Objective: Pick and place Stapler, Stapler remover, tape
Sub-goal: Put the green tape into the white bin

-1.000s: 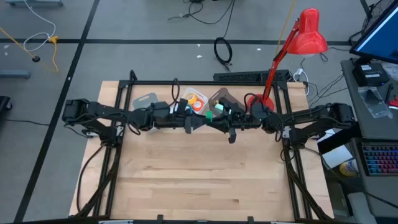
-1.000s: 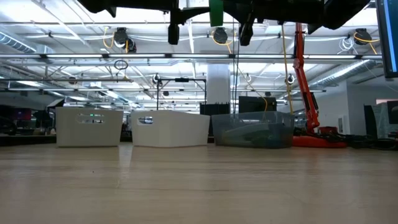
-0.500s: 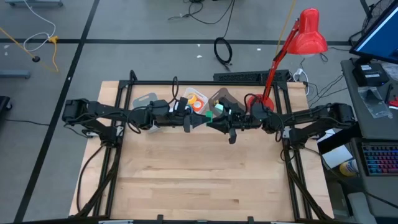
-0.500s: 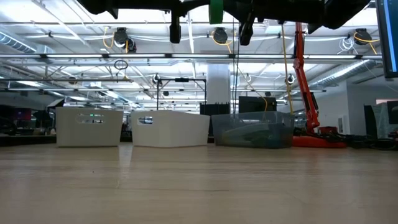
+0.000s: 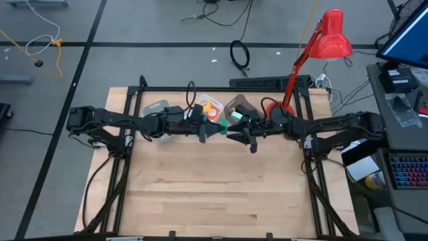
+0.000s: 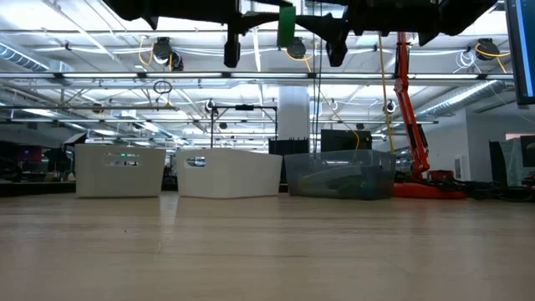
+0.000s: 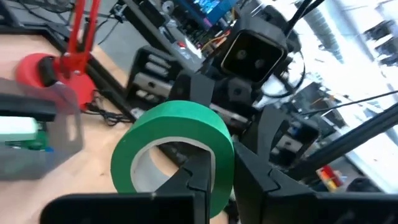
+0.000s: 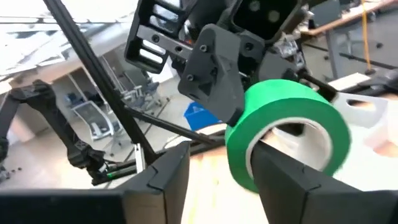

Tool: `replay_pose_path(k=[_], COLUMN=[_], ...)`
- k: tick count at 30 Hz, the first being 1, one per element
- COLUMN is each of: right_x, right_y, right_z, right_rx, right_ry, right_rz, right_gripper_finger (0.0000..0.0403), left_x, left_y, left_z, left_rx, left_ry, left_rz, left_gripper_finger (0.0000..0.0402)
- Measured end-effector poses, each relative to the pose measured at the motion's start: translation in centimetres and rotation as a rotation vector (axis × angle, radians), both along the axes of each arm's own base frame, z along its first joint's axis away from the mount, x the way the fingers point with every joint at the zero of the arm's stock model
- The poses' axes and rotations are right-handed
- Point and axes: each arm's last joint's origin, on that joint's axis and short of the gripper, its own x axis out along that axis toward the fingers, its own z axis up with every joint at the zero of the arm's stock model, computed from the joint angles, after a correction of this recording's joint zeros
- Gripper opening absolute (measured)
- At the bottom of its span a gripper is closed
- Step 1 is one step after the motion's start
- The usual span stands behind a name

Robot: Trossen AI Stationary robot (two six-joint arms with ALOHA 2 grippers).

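High view: both dark arms reach inward over the far half of the pale wooden worktop (image 5: 221,194) and meet near its middle. The left pincer (image 5: 215,130) and right pincer (image 5: 231,132) face each other, with a green tape roll (image 5: 223,126) between them. Behind them sit three bins; the middle white bin (image 5: 202,102) shows an orange roll (image 5: 211,112). A red desk lamp (image 5: 332,35) stands at the far right corner.

Low view: the worktop grain is smooth and matte. The arms hang along the upper edge, the green roll well above the surface. Two opaque white bins and one clear plastic bin (image 6: 338,174) line the far edge.

Left wrist view: the left pincer is clenched on the green roll, a glossy ring with a pale inner core; one finger lies inside the ring and the other against its outer face.

Right wrist view: the right pincer's fingers (image 8: 283,177) stand apart, one reaching into the ring, neither visibly pressing it; it looks released.
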Motion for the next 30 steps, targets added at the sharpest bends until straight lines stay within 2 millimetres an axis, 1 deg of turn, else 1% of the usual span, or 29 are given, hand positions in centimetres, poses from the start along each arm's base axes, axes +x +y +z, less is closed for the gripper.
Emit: replay_pose_path(k=[6,10,13,19,22,24,26,28,30], right_x=[-1.8,-3.3,-4.5,-6.2,-6.6,-6.7,-6.8,-6.8,-6.8], right_y=[-0.7,-0.8,-0.6,-0.4,-0.4,-0.4,-0.5,-0.5,-0.6], right_z=[0.8,1.2,1.6,2.0,2.1,2.2,2.3,2.3,2.2], right_rx=[-0.035,-0.072,-0.111,-0.156,-0.16,-0.161,-0.16,-0.16,-0.159], right_ry=[0.062,0.123,0.15,0.196,0.204,0.196,0.197,0.195,0.2], right_rz=[-0.035,-0.045,-0.043,-0.044,-0.068,-0.07,-0.075,-0.076,-0.08], right_gripper_finger=[0.0176,0.0173,0.0169,0.0167,0.0167,0.0167,0.0167,0.0167,0.0167], left_x=[-0.6,-1.7,-2.6,-4.1,-4.4,-4.3,-3.5,-2.9,-1.7], left_y=[1.1,2.4,3.7,5.8,6.5,6.8,7.0,7.3,7.7], left_z=[-0.9,-1.5,-2.8,-4.3,-4.5,-4.2,-3.5,-3.4,-3.2], left_rx=[0.018,0.052,0.069,0.106,0.13,0.166,0.219,0.27,0.324], left_ry=[0.131,0.285,0.443,0.647,0.68,0.71,0.749,0.86,0.937], left_rz=[0.038,0.131,0.216,0.264,0.276,0.266,0.256,0.227,0.197], left_gripper_finger=[0.0038,0.0038,0.0038,0.0038,0.0038,0.0038,0.0038,0.0038,0.0038])
